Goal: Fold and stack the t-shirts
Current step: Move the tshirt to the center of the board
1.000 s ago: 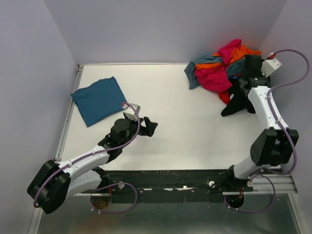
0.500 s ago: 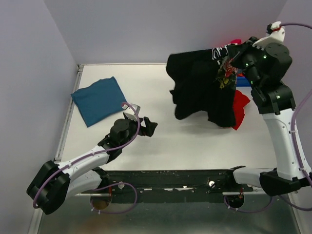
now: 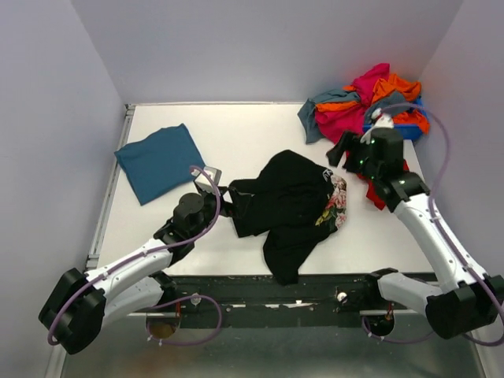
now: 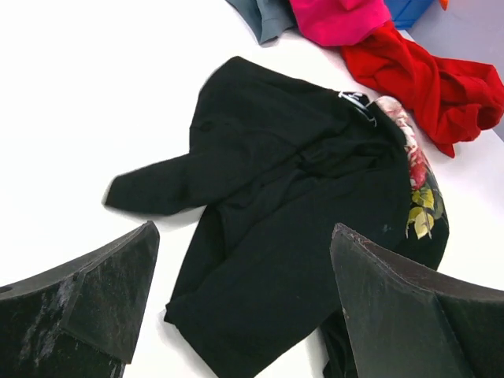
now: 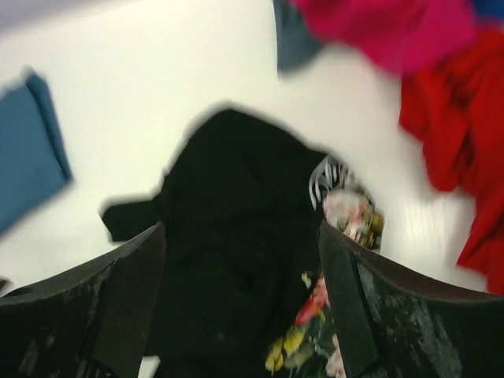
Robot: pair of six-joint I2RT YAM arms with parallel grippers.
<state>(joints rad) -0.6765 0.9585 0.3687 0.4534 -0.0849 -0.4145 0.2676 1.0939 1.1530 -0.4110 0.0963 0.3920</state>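
Closest in, the left end effector (image 3: 227, 201) sits low over the counter (image 3: 260, 126), jaws spread wide and gripping nothing, right beside a sleeve of the black t-shirt (image 3: 287, 197). That shirt lies crumpled mid-counter, its floral print (image 3: 335, 201) showing along the right side. Just past it the right end effector (image 3: 340, 148) hovers, released, fingers wide apart with nothing between them. A red t-shirt (image 4: 425, 75) lies beside that arm. Over on the left, the teal-blue t-shirt (image 3: 160, 161) lies folded flat. In the far right corner there's a heap of magenta, orange and grey-blue t-shirts (image 3: 358, 106).
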